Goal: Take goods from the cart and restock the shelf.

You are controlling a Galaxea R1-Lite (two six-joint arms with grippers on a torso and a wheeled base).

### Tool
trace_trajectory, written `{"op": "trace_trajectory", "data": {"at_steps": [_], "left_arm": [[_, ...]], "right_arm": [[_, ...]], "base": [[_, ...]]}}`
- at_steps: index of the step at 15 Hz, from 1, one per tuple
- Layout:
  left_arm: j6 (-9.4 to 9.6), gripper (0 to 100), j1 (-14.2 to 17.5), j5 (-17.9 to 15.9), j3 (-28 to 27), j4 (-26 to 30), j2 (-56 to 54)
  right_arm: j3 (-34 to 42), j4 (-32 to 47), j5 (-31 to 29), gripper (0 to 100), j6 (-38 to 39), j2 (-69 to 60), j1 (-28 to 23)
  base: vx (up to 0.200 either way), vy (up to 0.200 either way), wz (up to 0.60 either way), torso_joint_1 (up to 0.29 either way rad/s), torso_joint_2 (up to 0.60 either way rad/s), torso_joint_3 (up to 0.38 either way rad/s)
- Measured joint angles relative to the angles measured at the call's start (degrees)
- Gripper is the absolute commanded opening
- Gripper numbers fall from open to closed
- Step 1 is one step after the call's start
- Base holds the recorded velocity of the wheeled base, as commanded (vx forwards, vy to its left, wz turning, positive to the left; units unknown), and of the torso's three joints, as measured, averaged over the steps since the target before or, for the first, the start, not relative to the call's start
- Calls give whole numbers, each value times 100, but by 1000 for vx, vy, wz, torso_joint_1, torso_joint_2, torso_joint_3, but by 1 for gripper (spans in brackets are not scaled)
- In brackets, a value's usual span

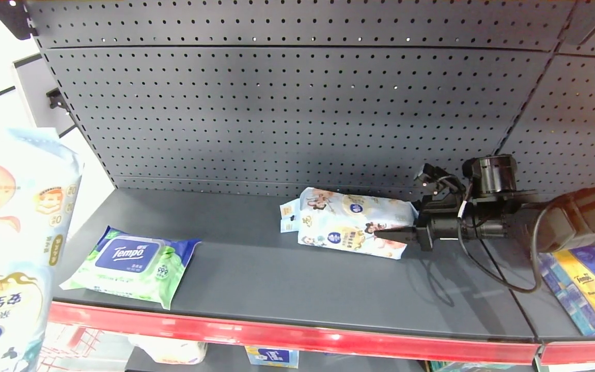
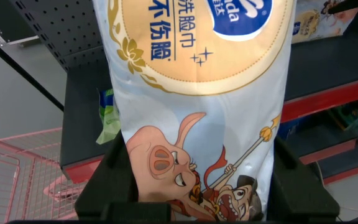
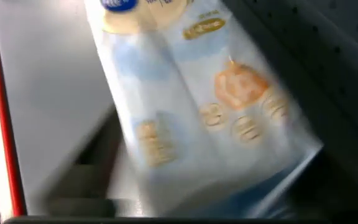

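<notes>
a dark grey shelf [image 1: 277, 279] with a red front edge runs across the head view, and a perforated back panel [image 1: 277, 113] rises behind it.

the left gripper [image 2: 194, 193] is closed on a tall pig-print pack [image 2: 197, 124]. its black fingers [image 2: 114, 180] press in from both sides of the pack's lower part. in the head view the pack [image 1: 13, 232] hangs upright off the shelf's left end, out in front of the red edge and not yet over the board. below it, the left wrist view shows the pink wire of the cart [image 2: 17, 174].

the right gripper [image 1: 398, 233] lies low over the shelf at the right end of a cartoon pack [image 1: 349, 219]. this pack rests flat near the back panel. the right wrist view has the pack [image 3: 210, 106] close up but smeared, so i cannot tell whether the gripper is clamped on it or loose around it.

a green wipes pack [image 1: 132, 263] lies flat near the front edge, well apart from the cartoon pack. a blue and yellow box [image 1: 594, 289] sits on the next bay to the right.

as i judge it, the restock is partly done. two packs are on this shelf, and the cartoon one is seemingly just being settled. the pig-print pack is out of the cart and needs a place, and the gap between the two lying packs looks the likely spot. the cart's contents are hidden, so how much remains is unknown.
</notes>
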Motion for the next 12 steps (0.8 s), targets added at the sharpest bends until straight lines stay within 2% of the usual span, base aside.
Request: {"op": "trace_trajectory", "data": {"at_steps": [5, 9, 12], "left_arm": [[1, 0, 0, -6, 5, 2, 1], [1, 0, 0, -39, -26, 0, 48], [1, 0, 0, -50, -88, -9, 127]], "right_arm": [[335, 9, 104, 0, -33, -206, 156], [1264, 9, 148, 0, -128, -824, 349], [1860, 4, 151, 0, -519, -1209, 394]], "base": [[0, 0, 0, 0, 0, 0], [0, 0, 0, 0, 0, 0], [0, 0, 0, 0, 0, 0]]}}
